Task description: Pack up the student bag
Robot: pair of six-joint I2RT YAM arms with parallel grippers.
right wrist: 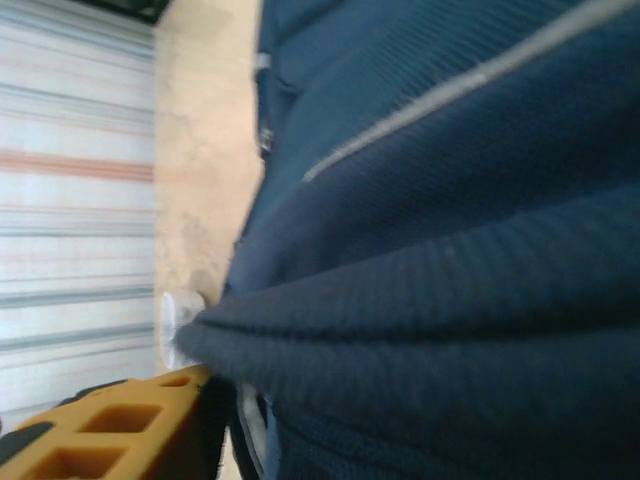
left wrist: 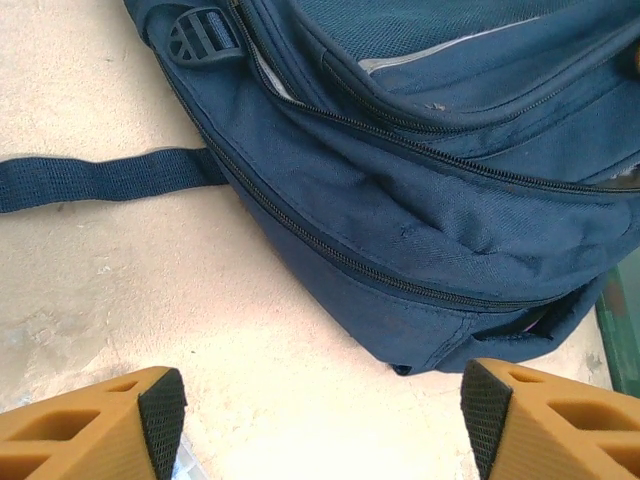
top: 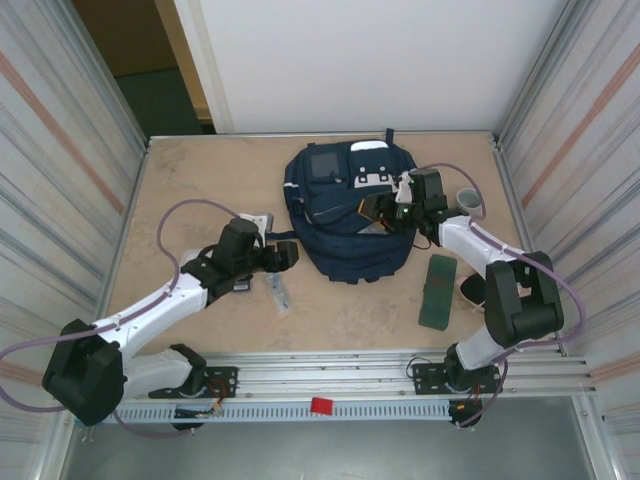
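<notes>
- The beige tabletop [top: 200, 180] stood between ribbed metal side walls [top: 60, 130], with a white panel behind it.
- The student bag [top: 345, 225] lay flat at the middle of the far half, grey window and white patches facing up.
- In the left wrist view, a zip near its black buckle [left wrist: 197, 35] gaped a little and showed pale lining. What lay inside any compartment could not be seen.
- One dark strap [left wrist: 100, 178] trailed flat across the tabletop from the bag's side.
- The left hand [left wrist: 325, 410] sat just beside the bag's near left edge, its fingers spread wide with nothing between them.
- The right hand [top: 385, 212] rested on the bag's right side. One orange finger [right wrist: 110, 435] pressed against a fold of navy fabric, and I could not tell whether the hand gripped it.
- A flat dark green case [top: 438, 290] lay right of the bag, closed.
- A small round cup [top: 467, 198] stood near the far right edge, its contents unclear.
</notes>
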